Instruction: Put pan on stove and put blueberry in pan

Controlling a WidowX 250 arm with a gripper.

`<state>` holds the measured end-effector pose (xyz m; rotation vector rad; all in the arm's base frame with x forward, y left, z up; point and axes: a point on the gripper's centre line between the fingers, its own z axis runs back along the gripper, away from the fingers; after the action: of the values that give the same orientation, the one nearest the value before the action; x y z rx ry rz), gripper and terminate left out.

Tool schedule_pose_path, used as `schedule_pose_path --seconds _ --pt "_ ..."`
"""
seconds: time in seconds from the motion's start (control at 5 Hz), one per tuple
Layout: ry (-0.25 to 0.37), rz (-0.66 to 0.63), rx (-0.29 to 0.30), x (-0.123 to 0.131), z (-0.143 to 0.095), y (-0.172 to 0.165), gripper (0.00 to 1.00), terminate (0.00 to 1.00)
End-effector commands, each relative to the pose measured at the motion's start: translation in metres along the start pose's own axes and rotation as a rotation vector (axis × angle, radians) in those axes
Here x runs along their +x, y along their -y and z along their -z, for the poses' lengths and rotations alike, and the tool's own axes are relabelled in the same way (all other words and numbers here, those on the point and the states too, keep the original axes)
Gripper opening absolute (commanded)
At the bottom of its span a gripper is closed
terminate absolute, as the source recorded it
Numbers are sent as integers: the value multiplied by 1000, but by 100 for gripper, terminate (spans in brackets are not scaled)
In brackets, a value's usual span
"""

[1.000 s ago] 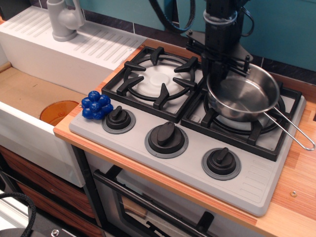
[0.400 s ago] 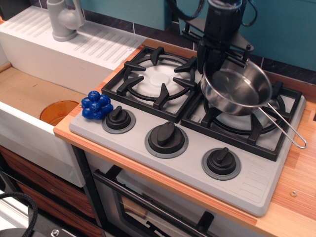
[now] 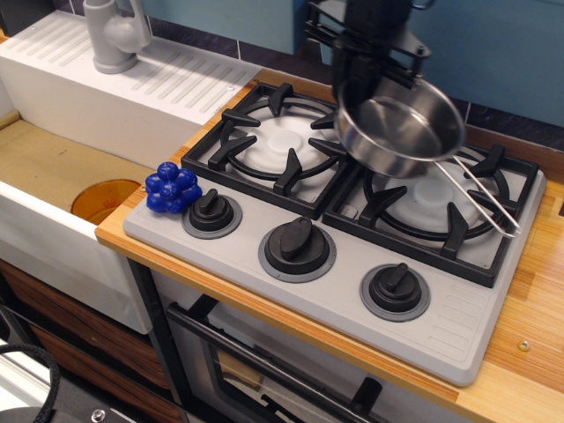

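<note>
Steel pan hangs tilted above the stove, between its burners; your claw seems clamped on its far rim, though that's half hidden. Loosening your grip could drop it. Blueberry waits at the stove's left corner

Single view only, set high in front of the stove and off toward its knob side, looking down at a slant across the wooden surface. Close enough to cut off the arm above the claw at the top edge. Takes in both burners, the sink at left, the oven front below.
</note>
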<state>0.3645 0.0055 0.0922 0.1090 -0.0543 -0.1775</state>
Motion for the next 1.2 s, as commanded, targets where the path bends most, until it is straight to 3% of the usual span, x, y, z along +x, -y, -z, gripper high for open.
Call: schedule_pose_path --seconds 0.0,0.4,1.0 --pt "130 21 37 18 -45 -33 0 0" --pt "140 45 58 23 -44 -59 0 0" --pt "120 -2 77 8 -27 -75 0 0"
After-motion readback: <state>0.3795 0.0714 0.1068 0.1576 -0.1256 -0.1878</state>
